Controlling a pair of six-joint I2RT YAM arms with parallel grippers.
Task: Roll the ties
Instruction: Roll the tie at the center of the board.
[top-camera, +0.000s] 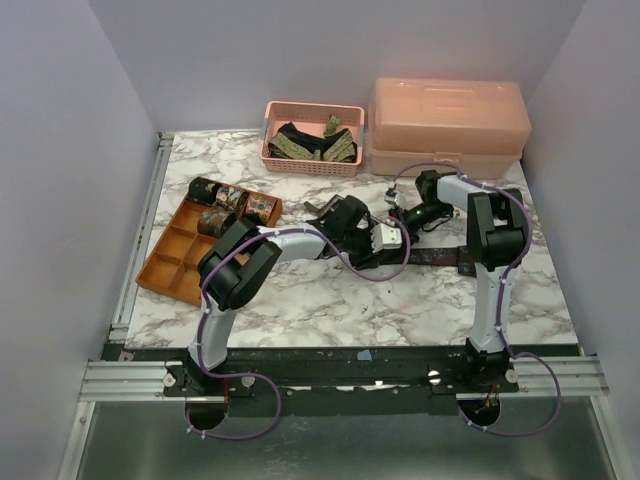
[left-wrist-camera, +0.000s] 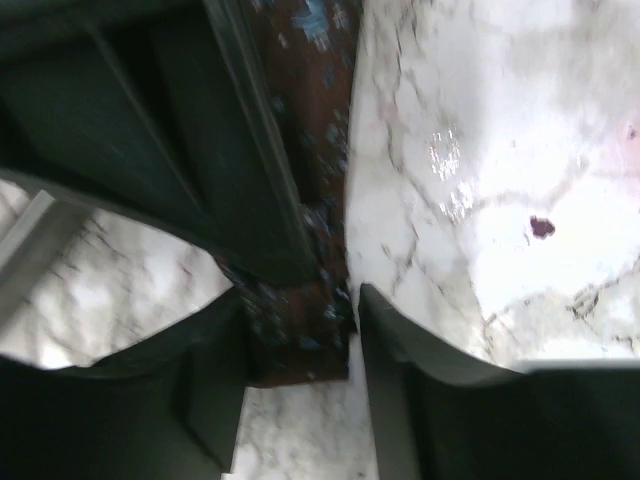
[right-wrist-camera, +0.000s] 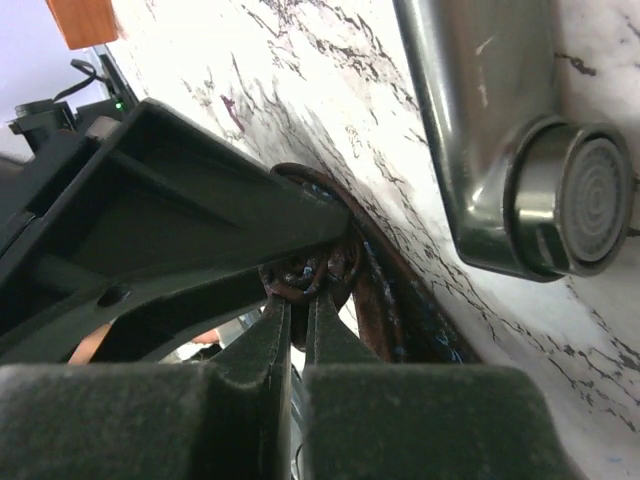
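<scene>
A dark brown tie (top-camera: 440, 258) with blue flecks lies as a flat strip across the middle of the marble table. In the left wrist view its end (left-wrist-camera: 305, 80) runs between the fingers of my left gripper (left-wrist-camera: 300, 298), which stands open astride the strip, unsqueezed. My right gripper (right-wrist-camera: 298, 290) is shut, its tips pinching a small curl of the same tie (right-wrist-camera: 385, 300) just under the left gripper's dark body (right-wrist-camera: 200, 220). From above, the left gripper (top-camera: 372, 248) and the right gripper (top-camera: 398, 218) meet near the strip's left end.
An orange divided tray (top-camera: 165, 262) at the left holds several coiled ties (top-camera: 232, 200). A pink basket (top-camera: 312, 165) at the back holds loose ties (top-camera: 315, 143), beside a closed pink box (top-camera: 450, 125). A grey metal bar (right-wrist-camera: 470, 130) lies close to the right gripper.
</scene>
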